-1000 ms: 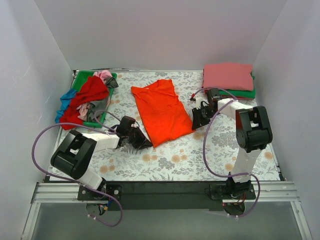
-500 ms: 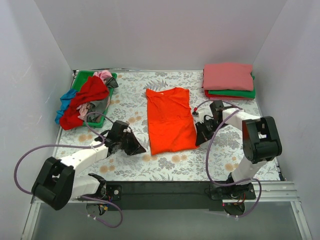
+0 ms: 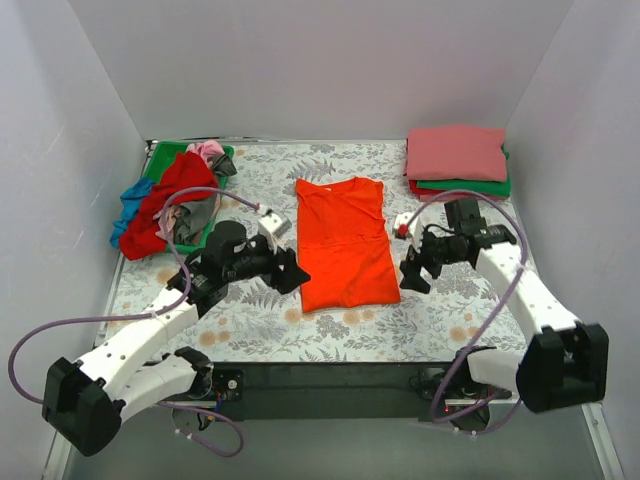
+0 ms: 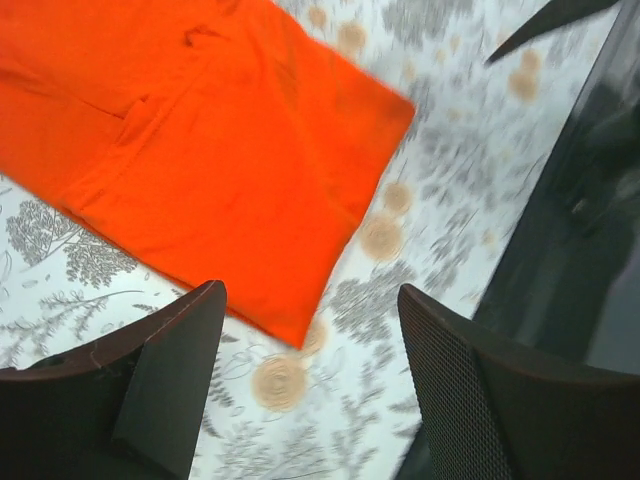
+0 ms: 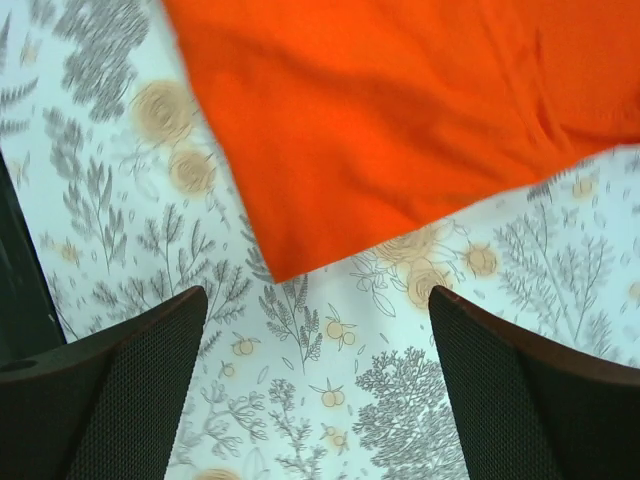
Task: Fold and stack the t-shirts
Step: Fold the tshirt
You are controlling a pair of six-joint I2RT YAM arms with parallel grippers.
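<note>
Floral surface (image 3: 250,330) carries the orange-red t-shirt (image 3: 343,243) flat, its near corners just ahead of both pairs of jaws. Flanking the hem, the left gripper (image 3: 288,274) and right gripper (image 3: 412,272) have jaws spread and empty, seemingly placed to grab those corners.

The floral table cloth (image 3: 340,330) carries an orange-red t-shirt (image 3: 343,250), a folded stack (image 3: 457,155) and a tray (image 3: 158,158).
</note>
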